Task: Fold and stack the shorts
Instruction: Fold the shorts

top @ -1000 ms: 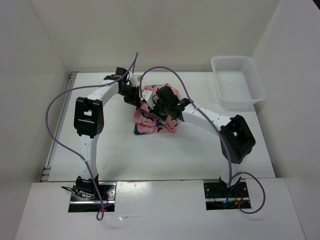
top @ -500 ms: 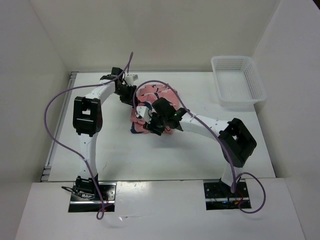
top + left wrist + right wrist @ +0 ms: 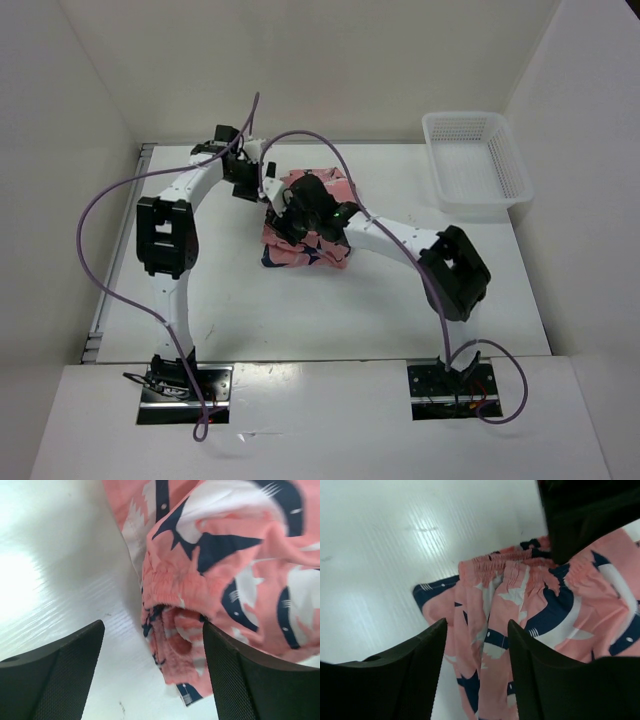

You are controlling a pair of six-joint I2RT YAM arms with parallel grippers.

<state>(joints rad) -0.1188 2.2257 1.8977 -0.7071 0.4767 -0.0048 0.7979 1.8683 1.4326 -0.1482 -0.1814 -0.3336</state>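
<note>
The shorts (image 3: 305,250) lie in a folded, bunched heap on the white table (image 3: 230,300), salmon-pink with navy and white whales. My left gripper (image 3: 250,182) hovers at the heap's far-left edge. In the left wrist view it (image 3: 152,680) is open, and the waistband end of the shorts (image 3: 225,555) sits low between its fingers, not pinched. My right gripper (image 3: 290,215) hangs over the heap's left half. In the right wrist view it (image 3: 477,680) is also open, above the shorts (image 3: 530,595), with cloth showing in the gap but not gripped.
A white mesh basket (image 3: 475,165) stands at the table's back right corner. White walls close in the table on the left, back and right. A black arm part (image 3: 585,515) fills the top right of the right wrist view. Purple cables loop above both arms.
Both grippers have opened and let go of the shorts, which settled into a flatter heap. The right gripper moved left over it. The left gripper rose a little over the heap's left edge.
</note>
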